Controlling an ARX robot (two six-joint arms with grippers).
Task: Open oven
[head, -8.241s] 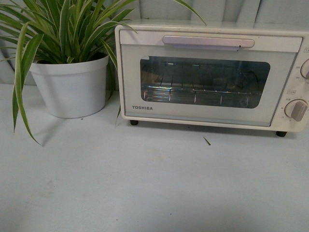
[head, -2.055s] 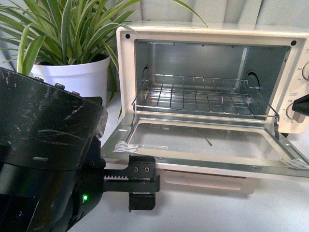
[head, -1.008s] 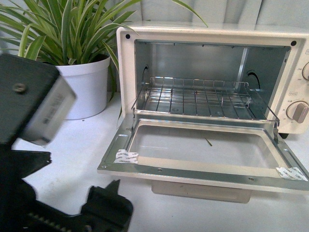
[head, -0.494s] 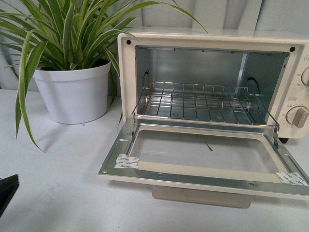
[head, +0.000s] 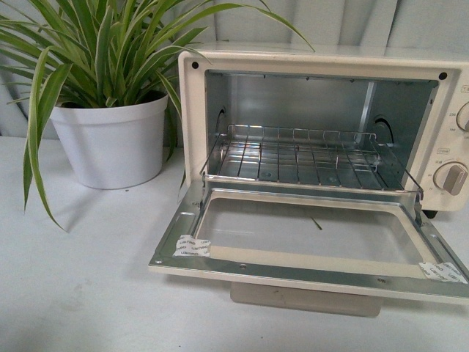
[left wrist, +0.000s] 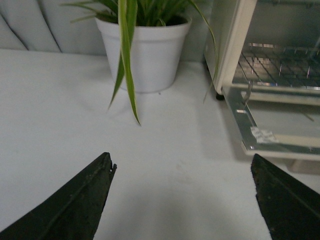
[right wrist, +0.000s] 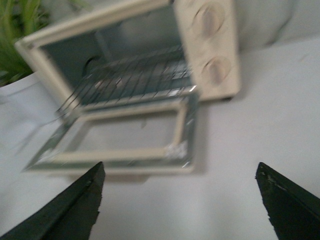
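Observation:
The cream-white oven stands at the back right of the table. Its glass-windowed door is folded down flat toward me, and the wire rack shows inside. Two grey knobs sit on its right panel. Neither arm shows in the front view. My left gripper is open and empty over bare table, with the oven and its lowered door off to one side. My right gripper is open and empty, back from the open oven and its door; that view is blurred.
A white pot with a long-leaved striped plant stands left of the oven; its leaves hang over the table and near the oven's left side. It also shows in the left wrist view. The white table stretches in front.
The oven door went from shut to folded fully down. The black left arm that filled the lower left of the front view has drawn back out of that view.

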